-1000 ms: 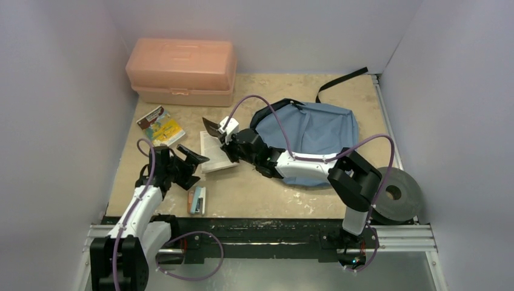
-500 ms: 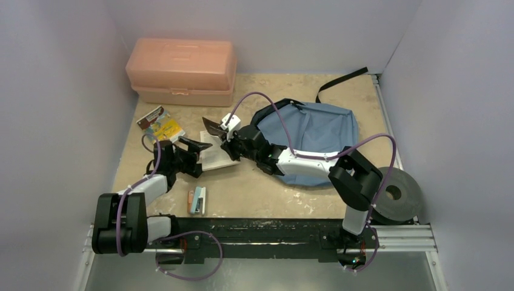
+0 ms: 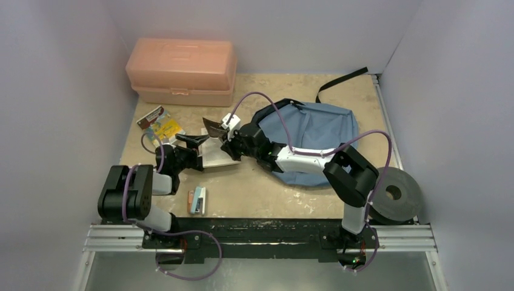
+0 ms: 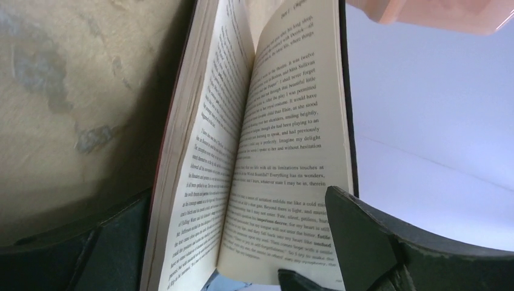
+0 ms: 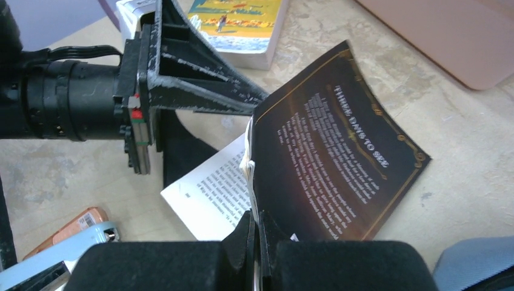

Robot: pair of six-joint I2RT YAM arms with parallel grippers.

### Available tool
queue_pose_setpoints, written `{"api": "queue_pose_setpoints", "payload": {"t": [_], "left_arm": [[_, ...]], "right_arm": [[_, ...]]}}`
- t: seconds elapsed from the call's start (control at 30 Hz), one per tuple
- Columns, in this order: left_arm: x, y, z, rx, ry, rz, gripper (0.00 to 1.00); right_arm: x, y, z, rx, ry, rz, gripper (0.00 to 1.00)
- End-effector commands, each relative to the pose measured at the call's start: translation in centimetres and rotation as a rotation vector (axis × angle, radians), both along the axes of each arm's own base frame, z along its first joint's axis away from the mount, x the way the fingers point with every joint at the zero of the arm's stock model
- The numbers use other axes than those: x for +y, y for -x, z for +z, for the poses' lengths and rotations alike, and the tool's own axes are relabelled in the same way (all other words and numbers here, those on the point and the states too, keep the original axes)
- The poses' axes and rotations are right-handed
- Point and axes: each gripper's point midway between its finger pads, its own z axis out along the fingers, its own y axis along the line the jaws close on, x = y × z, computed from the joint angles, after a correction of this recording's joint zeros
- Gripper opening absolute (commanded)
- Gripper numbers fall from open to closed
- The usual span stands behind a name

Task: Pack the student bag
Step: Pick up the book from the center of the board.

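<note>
The student bag [image 3: 315, 130] is soft blue fabric and lies flat at the right of the table; a corner shows in the right wrist view [image 5: 479, 267]. A black-covered paperback [image 3: 213, 154] lies open left of the bag. My right gripper [image 3: 226, 137] is shut on its back cover and a few pages [image 5: 333, 163], holding them upright [image 5: 257, 239]. My left gripper [image 3: 195, 144] is open, its fingers either side of the book's open pages [image 4: 273, 151], one finger [image 4: 376, 242] by the raised cover. The left gripper also shows in the right wrist view [image 5: 188, 79].
A salmon-pink plastic box [image 3: 182, 71] stands at the back left. A colourful book [image 3: 160, 124] lies in front of it. A pale blue and orange stapler-like item [image 3: 197, 200] lies near the front edge. A dark tape roll [image 3: 394, 194] sits at the front right.
My left gripper has moved toward the back and turned beside the open book. My right gripper has kept its hold on the cover and stayed still.
</note>
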Motion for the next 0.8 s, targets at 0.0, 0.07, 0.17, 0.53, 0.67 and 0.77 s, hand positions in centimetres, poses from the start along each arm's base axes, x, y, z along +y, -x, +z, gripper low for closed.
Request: {"api": "queue_pose_setpoints", "payload": {"t": [0.0, 0.07, 0.17, 0.53, 0.67, 0.77], "left_arm": [[0.3, -1.8, 5.0, -0.277, 0.108, 0.04, 1.0], [0.5, -1.7, 4.2, -0.259, 0.148, 0.059, 1.0], [0.4, -1.2, 3.7, -0.262, 0.114, 0.051, 1.0], [0.3, -1.9, 5.7, -0.319, 0.078, 0.038, 1.0], [-0.9, -2.2, 5.5, -0.295, 0.058, -0.022, 1.0], [-2.3, -2.2, 5.4, -0.289, 0.031, -0.07, 1.0]], "right_arm": [[2.0, 0.0, 2.1, -0.034, -0.072, 0.07, 0.0], [2.1, 0.0, 1.7, -0.029, -0.065, 0.07, 0.0], [2.2, -0.1, 1.2, -0.022, -0.057, 0.068, 0.0], [2.1, 0.6, -1.3, -0.102, 0.053, 0.157, 0.0], [2.5, 1.7, -1.6, -0.167, 0.082, 0.218, 0.0], [3.1, 2.4, -1.9, -0.237, 0.138, 0.246, 0.0]]}}
